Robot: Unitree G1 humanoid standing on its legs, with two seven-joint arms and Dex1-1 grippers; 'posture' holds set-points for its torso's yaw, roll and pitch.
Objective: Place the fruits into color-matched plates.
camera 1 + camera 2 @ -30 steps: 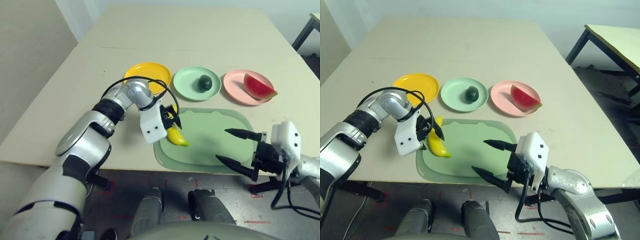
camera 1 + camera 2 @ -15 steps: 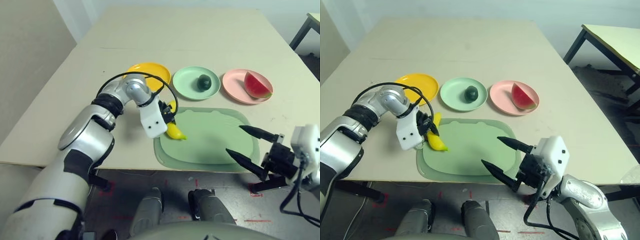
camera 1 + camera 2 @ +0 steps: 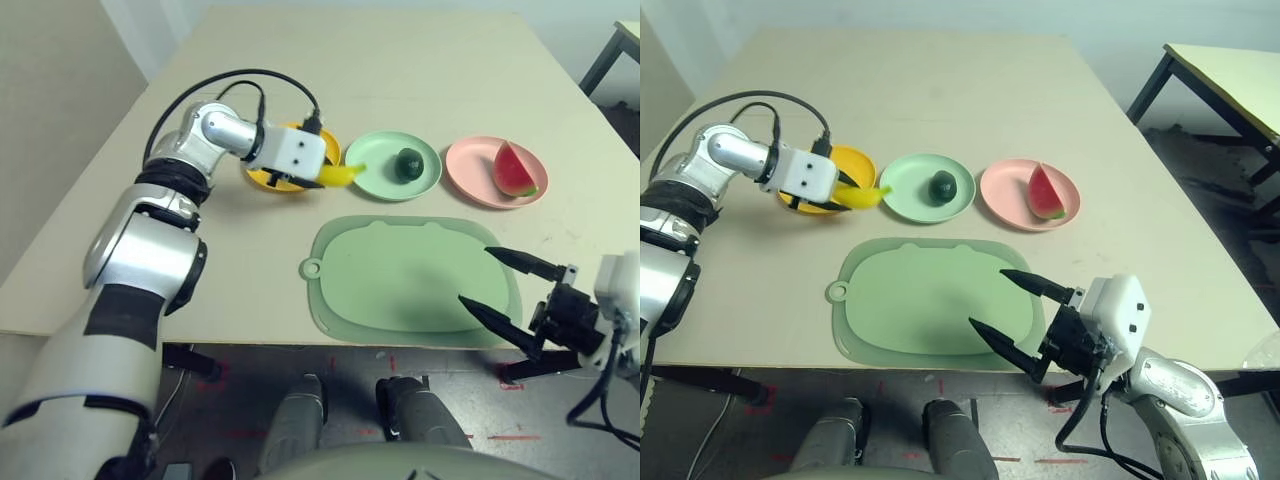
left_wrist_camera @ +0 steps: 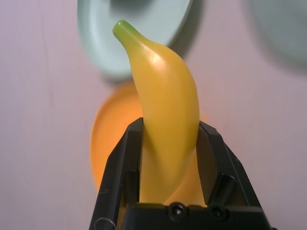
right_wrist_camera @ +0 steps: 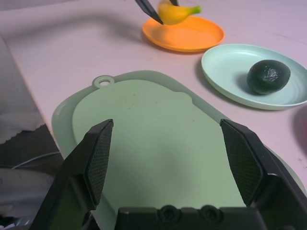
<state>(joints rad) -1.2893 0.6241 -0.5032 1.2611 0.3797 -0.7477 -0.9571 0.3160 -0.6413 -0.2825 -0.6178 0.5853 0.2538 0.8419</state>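
- Head views: the left claw has carried the banana off the green mat to above the yellow plate, toward the table's left side. Its forearm now reaches level across the table, and the banana's tip pokes toward the mint plate with the avocado. The watermelon wedge lies in the pink plate.
- Head views: the right claw has stayed at the table's near edge, over the mat's corner.
- Left wrist view: both fingers are clamped on the banana's thick end.
- Right wrist view: fingers spread wide, holding nothing, above the mat.
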